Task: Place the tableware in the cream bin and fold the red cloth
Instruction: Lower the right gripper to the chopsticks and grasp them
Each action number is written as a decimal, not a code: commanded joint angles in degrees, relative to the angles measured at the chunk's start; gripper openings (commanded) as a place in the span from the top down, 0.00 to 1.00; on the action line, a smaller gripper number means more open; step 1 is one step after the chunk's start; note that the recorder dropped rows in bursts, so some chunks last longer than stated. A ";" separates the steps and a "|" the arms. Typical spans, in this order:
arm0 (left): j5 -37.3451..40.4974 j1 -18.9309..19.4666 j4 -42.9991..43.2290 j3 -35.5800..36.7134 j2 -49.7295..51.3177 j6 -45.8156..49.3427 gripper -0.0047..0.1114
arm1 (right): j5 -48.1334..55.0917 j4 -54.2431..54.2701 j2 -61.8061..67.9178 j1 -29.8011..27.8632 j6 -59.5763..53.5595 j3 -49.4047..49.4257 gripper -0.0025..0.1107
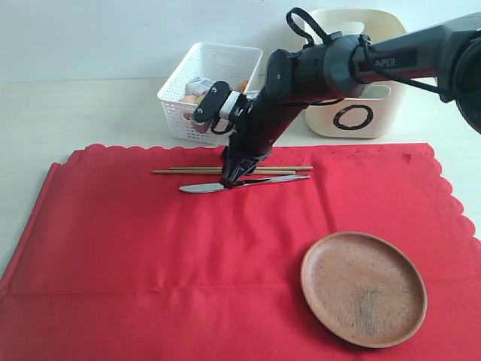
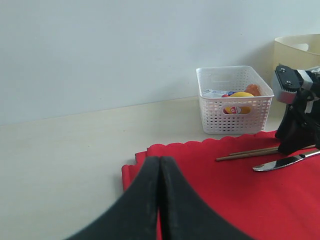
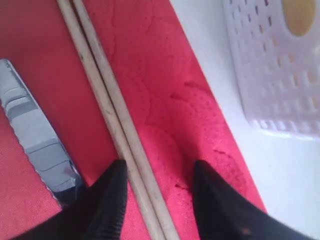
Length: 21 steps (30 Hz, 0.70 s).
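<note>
- The front and left of the large bright red scalloped cloth (image 1: pixel 150 256) are seen bare; free passage is noted there.
- The front right is occupied by the round brown wooden plate (image 1: pixel 364 288), well apart from the cutlery.
- Near the rear edge, the wooden chopsticks (image 1: pixel 188 171) and the metal knife (image 1: pixel 199 187) lie side by side with a narrow strip of cloth between.
- The chopsticks are straddled by the right gripper (image 3: pixel 159 170); bare cloth shows inside one finger.
- The black right arm (image 1: pixel 301 83) is stretched across the tall cream plastic bin (image 1: pixel 368 113) and the gap beside the white perforated basket (image 1: pixel 207 83).
</note>
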 commanded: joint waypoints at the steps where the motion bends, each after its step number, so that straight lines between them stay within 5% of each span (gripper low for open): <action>1: -0.05 -0.33 -0.03 0.17 -0.37 -0.13 0.95 | 0.18 -2.02 2.30 0.09 -0.20 0.03 0.65; 11: -0.05 -0.33 -0.03 0.17 -0.37 -0.12 0.95 | 3.01 -2.02 2.30 0.09 -2.72 0.03 0.96; 21: -0.05 -0.33 -0.03 0.17 -0.37 -0.24 0.95 | 9.87 -2.02 -0.11 0.09 -7.17 0.03 0.98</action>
